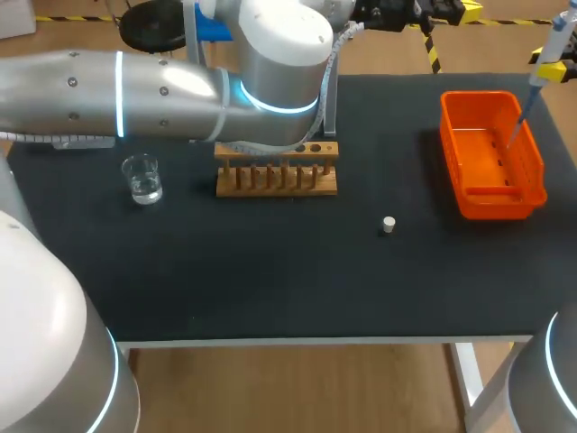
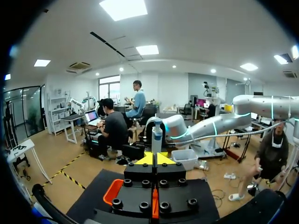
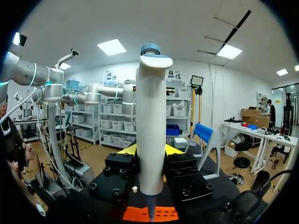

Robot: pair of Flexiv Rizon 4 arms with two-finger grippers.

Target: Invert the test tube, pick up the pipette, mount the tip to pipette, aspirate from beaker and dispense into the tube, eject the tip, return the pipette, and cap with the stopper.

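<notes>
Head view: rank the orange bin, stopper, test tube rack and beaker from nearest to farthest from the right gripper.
1. orange bin, right side, closest to the right gripper.
2. stopper, mid-table, right of centre.
3. test tube rack, middle, toward the back.
4. beaker, far left.

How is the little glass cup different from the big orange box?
The glass cup is see-through; the orange box is solid orange. The cup is small and round; the box is much bigger, with straight sides. The cup stands on the left, beside the wooden rack; the box sits on the right, under the pipette. Both stand upright on the black table, open at the top.
</notes>
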